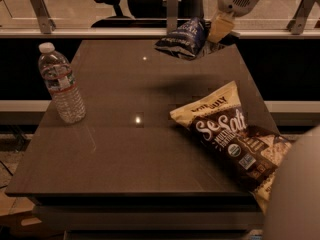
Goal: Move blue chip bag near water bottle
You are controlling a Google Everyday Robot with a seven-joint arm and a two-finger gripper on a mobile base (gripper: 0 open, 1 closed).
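Note:
The blue chip bag (183, 39) is small, crumpled and dark blue with white lettering. It hangs in the air above the table's far edge, right of centre. My gripper (210, 35) is shut on the bag's right end, and a cream finger (218, 27) shows beside it. The water bottle (61, 83) is clear and ribbed with a white cap and a red-striped label. It stands upright near the table's left edge, far to the left of the held bag.
A large yellow-and-brown "Sea Salt" bag (231, 132) lies flat on the right of the brown table (120, 149). A rail and glass panel (100, 31) run behind the table, with an office chair (112, 6) beyond. My own white body (295, 194) fills the lower right corner.

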